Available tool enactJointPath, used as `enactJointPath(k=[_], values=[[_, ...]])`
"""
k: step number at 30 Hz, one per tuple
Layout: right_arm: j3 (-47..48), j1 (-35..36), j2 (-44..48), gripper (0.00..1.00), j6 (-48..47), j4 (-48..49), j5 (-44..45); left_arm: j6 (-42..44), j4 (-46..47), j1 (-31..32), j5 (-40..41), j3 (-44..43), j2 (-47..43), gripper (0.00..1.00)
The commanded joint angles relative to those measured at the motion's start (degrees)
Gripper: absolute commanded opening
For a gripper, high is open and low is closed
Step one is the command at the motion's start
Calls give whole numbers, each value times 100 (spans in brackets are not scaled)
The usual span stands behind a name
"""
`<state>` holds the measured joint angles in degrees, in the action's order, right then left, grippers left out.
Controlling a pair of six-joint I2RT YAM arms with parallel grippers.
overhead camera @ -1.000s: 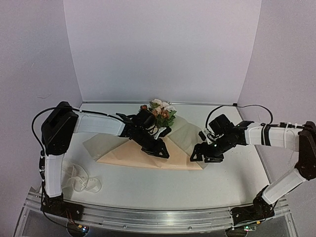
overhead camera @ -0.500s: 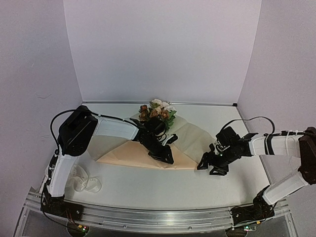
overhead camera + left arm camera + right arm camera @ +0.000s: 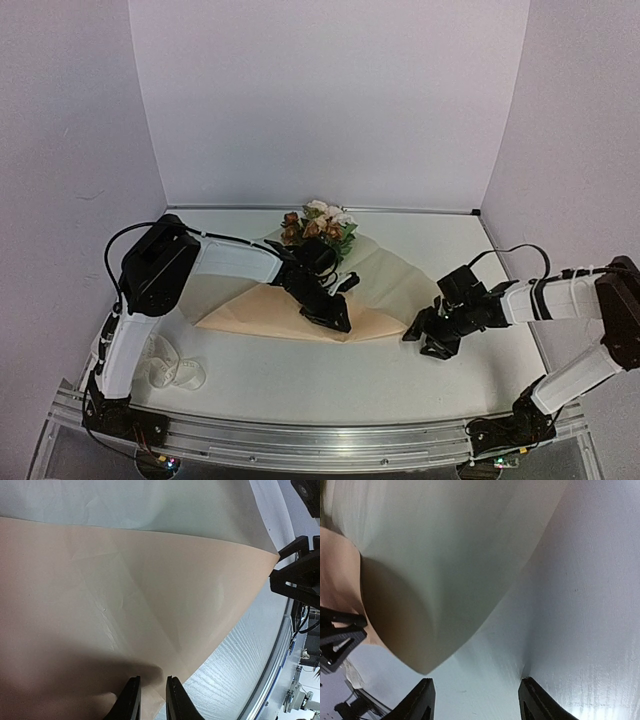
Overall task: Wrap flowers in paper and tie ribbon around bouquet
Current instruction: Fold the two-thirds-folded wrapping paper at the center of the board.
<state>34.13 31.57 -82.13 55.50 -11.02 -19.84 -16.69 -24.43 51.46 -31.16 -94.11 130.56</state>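
Note:
The flowers [image 3: 320,222] lie at the back of the table, their stems hidden under the folded paper [image 3: 260,312]. In the left wrist view the peach paper [image 3: 125,580] fills most of the picture. My left gripper [image 3: 335,320] rests low on the paper's near edge, and its fingertips [image 3: 131,695] stand a narrow gap apart with nothing pinched between them. My right gripper [image 3: 420,335] sits open just off the paper's right corner. The rounded corner of the paper [image 3: 422,667] hangs just ahead of its left finger [image 3: 422,700]. The ribbon [image 3: 170,372] lies loose at the near left.
A pale grey flap of the paper [image 3: 385,275] lifts toward the right behind the peach fold. The white table [image 3: 350,385] ends at a metal rail [image 3: 320,440] along the near edge. White walls close the back and sides.
My right gripper has moved nearer and to the right, down to the paper's right corner, and its jaws have narrowed. The left arm's elbow swung right while its gripper stayed on the paper.

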Motion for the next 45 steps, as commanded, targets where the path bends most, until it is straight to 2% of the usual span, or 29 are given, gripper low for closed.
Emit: enactJointPath(k=[1,12,16,25,28,32,35,40,45], values=[[-124,15,-167,59,625,1060,409,34,-47,-5,134,37,28,20],[-581,287,-366,60,865,2612,913,69,-84,-5,100,28,43,19],[-801,482,-100,61,734,2812,1202,60,-99,-5,78,14,72,19],[-1390,761,280,72,586,3370,1646,29,-87,-5,67,34,75,19],[-1338,763,191,76,574,3510,1617,17,-81,-5,62,28,83,19],[-1094,763,-31,76,596,3642,1506,0,-79,-4,62,32,78,19],[-1006,763,-266,70,717,3752,1482,3,-84,-5,65,45,68,18],[-1168,763,-393,50,902,4058,1572,-10,-71,-5,63,68,40,18],[-1263,763,-308,38,891,4076,1587,-19,-72,-3,69,73,39,18]])
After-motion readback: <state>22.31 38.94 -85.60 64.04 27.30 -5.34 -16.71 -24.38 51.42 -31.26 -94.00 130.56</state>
